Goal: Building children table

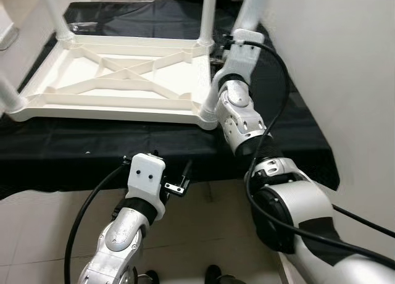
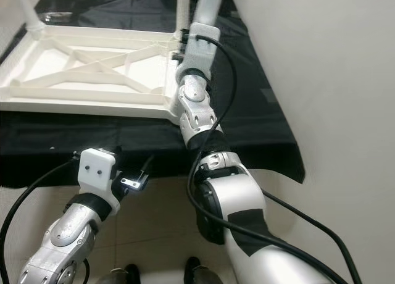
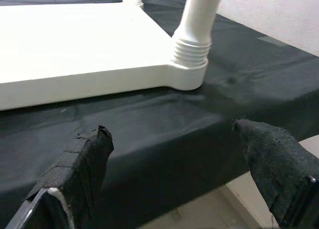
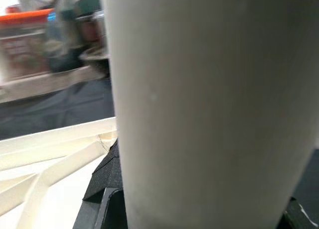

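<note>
From the head views, a white plastic table top (image 1: pixel 117 80) is seen lying upside down on a surface draped in black cloth (image 1: pixel 92 148), ribbed underside up, with white legs standing up out of its corners. The right gripper (image 1: pixel 221 48) is reached up to the near right leg (image 1: pixel 244 15) just above the corner socket; the arm is stretched over the cloth edge with a black cable (image 1: pixel 271 99) looped along it. The left gripper (image 1: pixel 179 182) is held low, off the cloth's front edge and over the tiled floor (image 1: pixel 37 228).

In the left wrist view, the left gripper's two padded fingers (image 3: pixel 82 164) are spread wide apart with nothing between them, pointed at the cloth edge. Beyond them the corner of the table top (image 3: pixel 99 50) and a leg (image 3: pixel 197 25) seated in its threaded socket can be made out.

In the right wrist view, the leg (image 4: pixel 209 104) is seen very close up, with black finger pads (image 4: pixel 102 181) showing on either side of it, so the right gripper is clamped around the leg. Blurry clutter with an orange lid (image 4: pixel 27 15) is seen behind.
</note>
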Controlling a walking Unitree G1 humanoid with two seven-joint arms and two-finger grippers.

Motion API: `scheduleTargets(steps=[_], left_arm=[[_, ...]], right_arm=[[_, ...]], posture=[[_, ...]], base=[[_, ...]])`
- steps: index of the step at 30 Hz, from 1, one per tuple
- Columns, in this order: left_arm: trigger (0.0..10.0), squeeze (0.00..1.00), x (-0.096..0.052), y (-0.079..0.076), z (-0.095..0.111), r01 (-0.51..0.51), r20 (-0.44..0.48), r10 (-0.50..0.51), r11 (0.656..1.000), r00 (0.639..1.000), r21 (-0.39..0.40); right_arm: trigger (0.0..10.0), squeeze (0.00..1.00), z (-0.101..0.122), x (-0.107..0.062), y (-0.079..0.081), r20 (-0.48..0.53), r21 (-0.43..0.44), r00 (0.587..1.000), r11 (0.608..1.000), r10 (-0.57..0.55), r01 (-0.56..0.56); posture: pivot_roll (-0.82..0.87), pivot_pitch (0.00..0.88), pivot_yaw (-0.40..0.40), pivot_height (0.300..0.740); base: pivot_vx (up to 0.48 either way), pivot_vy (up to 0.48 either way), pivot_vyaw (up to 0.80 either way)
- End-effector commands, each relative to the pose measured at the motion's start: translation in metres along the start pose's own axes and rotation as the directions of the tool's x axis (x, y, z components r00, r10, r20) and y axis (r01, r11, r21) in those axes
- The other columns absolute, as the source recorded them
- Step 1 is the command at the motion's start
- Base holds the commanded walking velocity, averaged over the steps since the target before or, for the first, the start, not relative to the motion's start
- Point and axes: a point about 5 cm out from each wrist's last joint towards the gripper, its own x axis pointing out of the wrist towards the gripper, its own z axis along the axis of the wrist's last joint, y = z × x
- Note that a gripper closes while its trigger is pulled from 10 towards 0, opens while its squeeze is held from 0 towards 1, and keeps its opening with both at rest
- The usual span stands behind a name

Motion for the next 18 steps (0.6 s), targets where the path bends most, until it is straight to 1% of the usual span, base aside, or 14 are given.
scheduleTargets(steps=[1,2,3,4,5,7,8,9,11,12,13,16,17,18], left_arm=[[10.0,0.0,0.0,0.001,-0.003,-0.004,-0.006,0.004,1.0,1.0,0.004],[10.0,0.0,0.0,0.001,-0.003,-0.004,-0.006,0.004,1.0,1.0,0.004],[10.0,0.0,0.0,0.001,-0.002,-0.005,-0.004,0.005,1.0,1.0,0.005],[10.0,0.0,0.0,0.001,-0.002,-0.005,-0.004,0.005,1.0,1.0,0.005],[10.0,0.0,0.0,0.001,-0.002,-0.007,-0.003,0.007,1.0,1.0,0.006],[10.0,0.0,0.0,0.003,-0.002,-0.013,-0.002,0.013,1.0,1.0,0.009],[10.0,0.0,0.0,0.003,-0.002,-0.015,-0.002,0.015,1.0,1.0,0.01],[10.0,0.0,0.0,0.003,-0.002,-0.015,-0.002,0.015,1.0,1.0,0.01],[10.0,0.0,0.0,0.003,-0.002,-0.017,0.0,0.017,1.0,1.0,0.011],[10.0,0.0,0.0,0.003,-0.002,-0.017,0.0,0.017,1.0,1.0,0.01],[10.0,0.0,0.0,0.003,-0.002,-0.017,0.0,0.017,1.0,1.0,0.01],[10.0,0.0,0.001,0.002,-0.002,-0.016,0.001,0.016,1.0,1.0,0.009],[10.0,0.0,0.001,0.002,-0.002,-0.016,0.001,0.016,1.0,1.0,0.009],[10.0,0.0,0.002,0.002,-0.002,-0.015,0.003,0.015,1.0,1.0,0.008]], right_arm=[[10.0,0.0,-0.046,-0.007,-0.025,-0.13,-0.124,0.981,0.984,-0.142,0.126],[10.0,0.0,-0.046,-0.007,-0.025,-0.13,-0.124,0.981,0.984,-0.142,0.126],[10.0,0.0,-0.044,-0.009,-0.022,-0.113,-0.158,0.976,0.973,-0.186,0.168],[10.0,0.0,-0.044,-0.009,-0.022,-0.113,-0.158,0.976,0.973,-0.186,0.168],[10.0,0.0,-0.043,-0.011,-0.02,-0.105,-0.176,0.969,0.964,-0.222,0.201],[10.0,0.0,-0.045,-0.017,-0.016,-0.109,-0.243,0.943,0.928,-0.315,0.282],[10.0,0.0,-0.045,-0.019,-0.015,-0.111,-0.259,0.932,0.916,-0.344,0.307],[10.0,0.0,-0.045,-0.019,-0.015,-0.111,-0.259,0.932,0.916,-0.344,0.307],[10.0,0.0,-0.05,-0.024,-0.016,-0.134,-0.261,0.897,0.888,-0.421,0.378],[10.0,0.0,-0.052,-0.024,-0.019,-0.163,-0.245,0.876,0.878,-0.455,0.41],[10.0,0.0,-0.052,-0.024,-0.019,-0.163,-0.245,0.876,0.878,-0.455,0.41],[10.0,0.0,-0.057,-0.024,-0.028,-0.223,-0.209,0.821,0.849,-0.525,0.486],[10.0,0.0,-0.057,-0.024,-0.028,-0.223,-0.209,0.821,0.849,-0.525,0.486],[10.0,0.0,-0.057,-0.023,-0.033,-0.223,-0.211,0.804,0.833,-0.551,0.512]], posture=[[0.1,0.275,-0.087,0.74],[0.1,0.275,-0.087,0.74],[0.11,0.275,-0.087,0.74],[0.11,0.275,-0.087,0.74],[0.11,0.274,-0.092,0.74],[0.11,0.276,-0.094,0.74],[0.11,0.276,-0.093,0.74],[0.11,0.276,-0.093,0.74],[0.11,0.277,-0.096,0.74],[0.11,0.275,-0.094,0.74],[0.11,0.275,-0.094,0.74],[0.12,0.273,-0.094,0.74],[0.12,0.273,-0.094,0.74],[0.12,0.274,-0.093,0.74]], base=[[0.0,0.0,0.0],[0.0,0.0,0.0],[0.0,0.0,0.0],[0.0,0.0,0.0],[0.0,0.0,0.0],[0.0,0.0,0.0],[0.0,0.0,0.0],[0.0,0.0,0.0],[0.0,0.0,0.0],[0.0,0.0,0.0],[0.0,0.0,0.0],[0.0,0.0,0.0],[0.0,0.0,0.0],[0.0,0.0,0.0]])
